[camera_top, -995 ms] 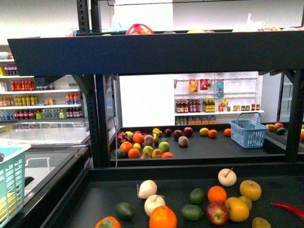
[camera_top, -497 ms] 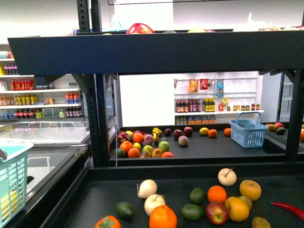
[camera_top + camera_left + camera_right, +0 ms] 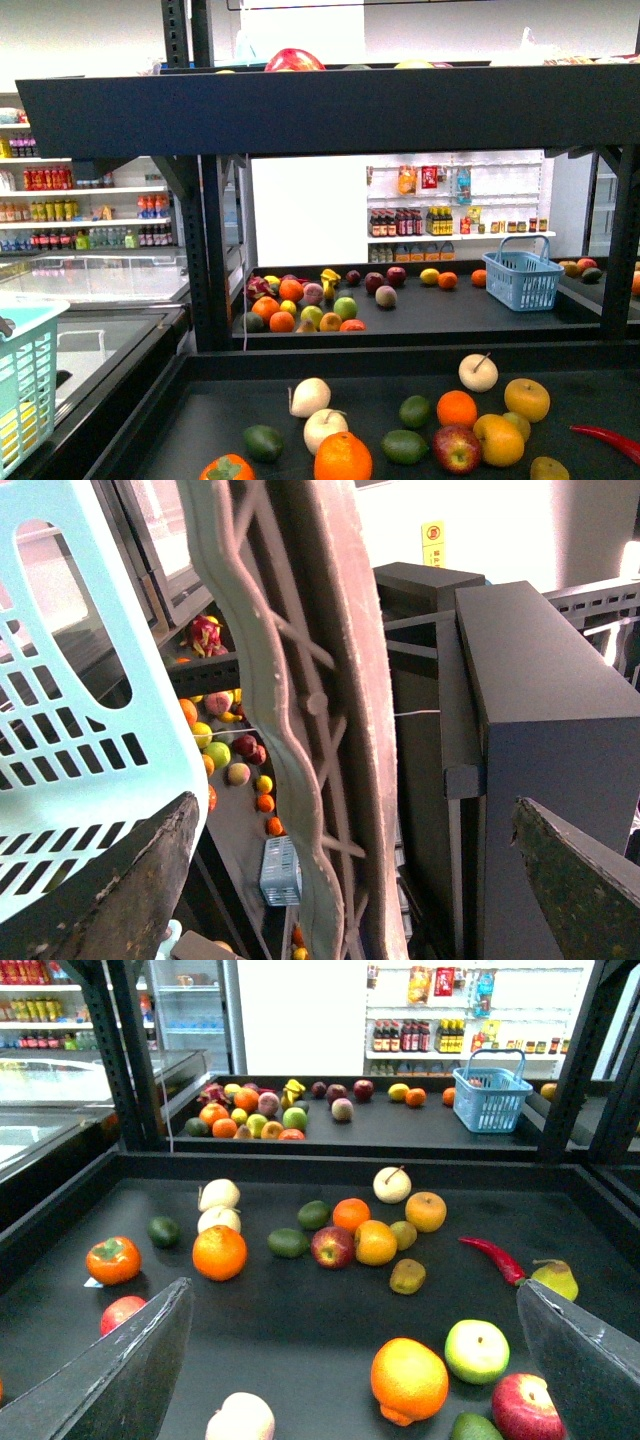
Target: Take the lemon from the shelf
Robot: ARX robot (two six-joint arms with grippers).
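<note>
The black shelf [image 3: 330, 112] fills the front view, and neither gripper shows there. Its lower deck [image 3: 300, 1325] carries scattered fruit. A yellow-orange, lemon-shaped fruit with a nub [image 3: 408, 1380] lies close, between and beyond the fingers of my right gripper [image 3: 355, 1360], which is open and holds nothing. I cannot tell for sure which fruit is the lemon; yellow fruits [image 3: 500, 440] also lie in the cluster. My left gripper [image 3: 345, 880] is open, with the handle [image 3: 300, 680] of a turquoise basket [image 3: 70, 700] running between its fingers.
An orange [image 3: 219, 1252], a green apple [image 3: 477, 1351], red apple [image 3: 525, 1405], red chilli [image 3: 490, 1258] and a pear [image 3: 556, 1278] lie round the fruit. A farther deck holds more fruit and a blue basket [image 3: 523, 275]. Black uprights [image 3: 205, 250] flank the deck.
The turquoise basket at the front view's left edge has shifted slightly. The fruit on the decks has not moved.
</note>
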